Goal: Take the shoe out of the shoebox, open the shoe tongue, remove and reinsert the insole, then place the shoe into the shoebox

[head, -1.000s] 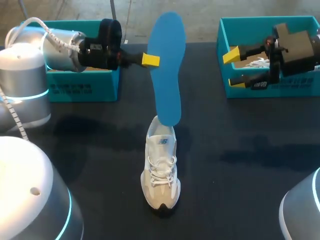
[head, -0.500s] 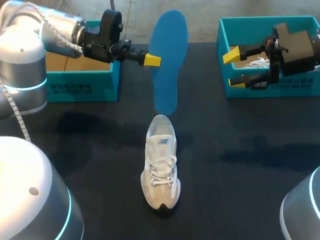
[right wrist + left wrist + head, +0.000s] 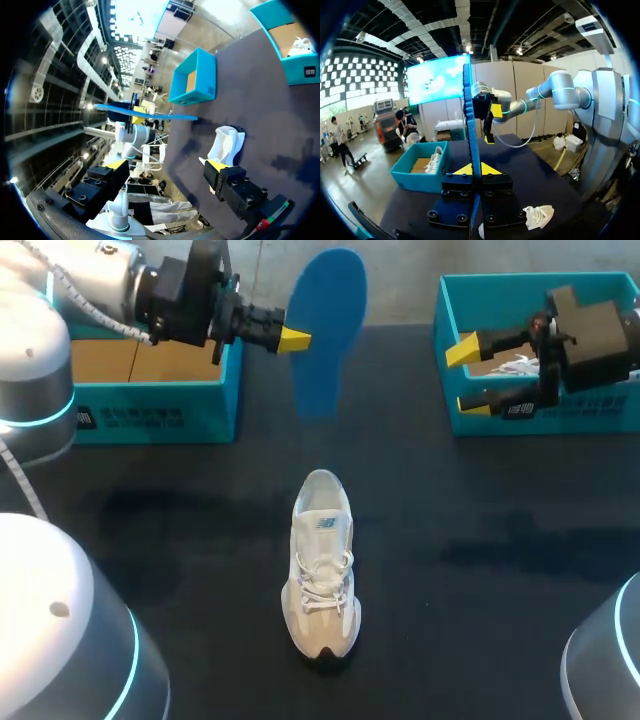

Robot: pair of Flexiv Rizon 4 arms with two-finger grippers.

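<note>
From the left: the left fingers point(image 3: 294, 338) pinch the blue insole point(image 3: 325, 330) by its edge. The sheet stands upright between them, just beside the left shoebox point(image 3: 150, 415). The white shoe point(image 3: 322, 565) sits on the bench point(image 3: 480, 590) well under those fingers, clear of the insole and held by nothing. The right fingers point(image 3: 462, 350) are spread and empty, hovering at the right shoebox point(image 3: 590, 418). I'd worry that the floppy insole could swing or slip out of so narrow a pinch. Pushing it back in might also shove the unsteadied shoe over.
</note>
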